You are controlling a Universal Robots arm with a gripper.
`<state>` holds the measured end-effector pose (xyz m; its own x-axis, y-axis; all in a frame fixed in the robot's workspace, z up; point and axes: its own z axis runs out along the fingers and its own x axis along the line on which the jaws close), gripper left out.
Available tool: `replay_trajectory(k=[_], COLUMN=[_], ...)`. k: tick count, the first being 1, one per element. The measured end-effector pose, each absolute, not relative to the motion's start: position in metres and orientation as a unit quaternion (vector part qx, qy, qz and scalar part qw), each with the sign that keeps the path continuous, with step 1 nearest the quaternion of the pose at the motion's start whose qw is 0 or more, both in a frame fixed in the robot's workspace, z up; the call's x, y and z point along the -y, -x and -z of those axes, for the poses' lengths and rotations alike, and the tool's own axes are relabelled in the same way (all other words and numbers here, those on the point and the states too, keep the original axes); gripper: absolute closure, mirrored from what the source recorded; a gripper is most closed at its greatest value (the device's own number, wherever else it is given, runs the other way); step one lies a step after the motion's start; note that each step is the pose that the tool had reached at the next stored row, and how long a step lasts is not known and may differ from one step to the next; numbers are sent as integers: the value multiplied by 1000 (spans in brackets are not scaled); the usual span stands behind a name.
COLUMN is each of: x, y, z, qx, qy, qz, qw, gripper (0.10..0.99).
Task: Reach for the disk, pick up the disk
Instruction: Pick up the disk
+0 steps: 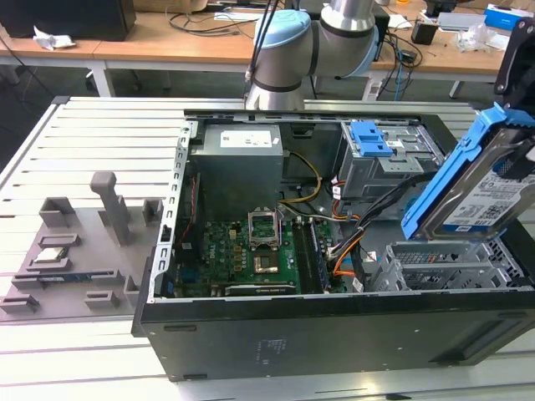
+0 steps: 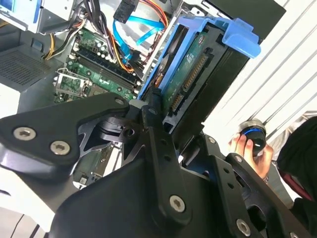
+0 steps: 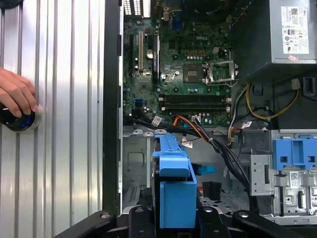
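Claw (image 2: 166,126) clamped on disk (image 1: 489,196); disk lifted clear, tilted above drive cage (image 1: 443,263) of open computer case (image 1: 334,334). Reach and pickup look done.

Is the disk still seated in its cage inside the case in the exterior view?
No: the disk is lifted clear and tilted above the empty drive cage, held by the end effector.

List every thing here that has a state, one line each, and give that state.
disk: lifted clear of its bay, tilted, held in the gripper
gripper: shut on the disk's blue frame
computer case: side panel off, inside exposed
processor socket: latch frame raised, socket open
drive bay: empty
person's hand: resting on a round knob on the table
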<state>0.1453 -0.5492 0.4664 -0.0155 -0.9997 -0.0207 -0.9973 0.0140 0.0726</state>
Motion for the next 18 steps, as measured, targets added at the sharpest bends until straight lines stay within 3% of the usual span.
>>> replay_trajectory(k=[18], x=[548], y=[-145], z=[-447], qx=[728], qy=[-685], qz=[28], qw=[23], gripper=[725])
